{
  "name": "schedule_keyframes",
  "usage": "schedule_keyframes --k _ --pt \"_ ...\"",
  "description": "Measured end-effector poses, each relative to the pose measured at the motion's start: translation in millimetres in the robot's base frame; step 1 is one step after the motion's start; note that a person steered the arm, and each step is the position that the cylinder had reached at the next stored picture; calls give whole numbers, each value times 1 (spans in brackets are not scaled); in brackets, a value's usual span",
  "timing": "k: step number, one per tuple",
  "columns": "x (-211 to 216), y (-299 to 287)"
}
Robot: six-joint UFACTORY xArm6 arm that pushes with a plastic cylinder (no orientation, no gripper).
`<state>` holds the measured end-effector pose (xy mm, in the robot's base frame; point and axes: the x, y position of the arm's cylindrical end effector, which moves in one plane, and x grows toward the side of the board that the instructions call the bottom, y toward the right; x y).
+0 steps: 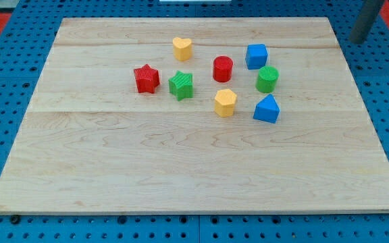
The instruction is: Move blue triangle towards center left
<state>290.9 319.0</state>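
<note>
Here, a wooden worktop [113, 169] holds eight blocks. The blue triangle [267, 109] sits right of centre, the yellow hexagon [225, 102] just left of it. My tip, the jawless end effector, hangs off-board [358, 40]. Best push leftward, skirting below the hexagon.

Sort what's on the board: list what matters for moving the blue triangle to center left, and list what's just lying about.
Belongs to the job:
- blue triangle, right of the cluster
- my tip, off the board at the view's top right, far from every block

Just lying about:
- blue cube
- green cylinder
- red cylinder
- yellow hexagon
- yellow heart
- green star
- red star
</note>
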Motion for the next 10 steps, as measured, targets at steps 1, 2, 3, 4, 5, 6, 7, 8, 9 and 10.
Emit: schedule_keyframes --k 1,2,3,4,5,6,7,8,9,10 --pt "60 -18" --pt "118 -49" --pt "129 -90" --pt "128 -138" --pt "127 -168" --pt "126 -184" --pt "126 -197" --pt "127 -205" --pt "142 -205" --pt "165 -205"
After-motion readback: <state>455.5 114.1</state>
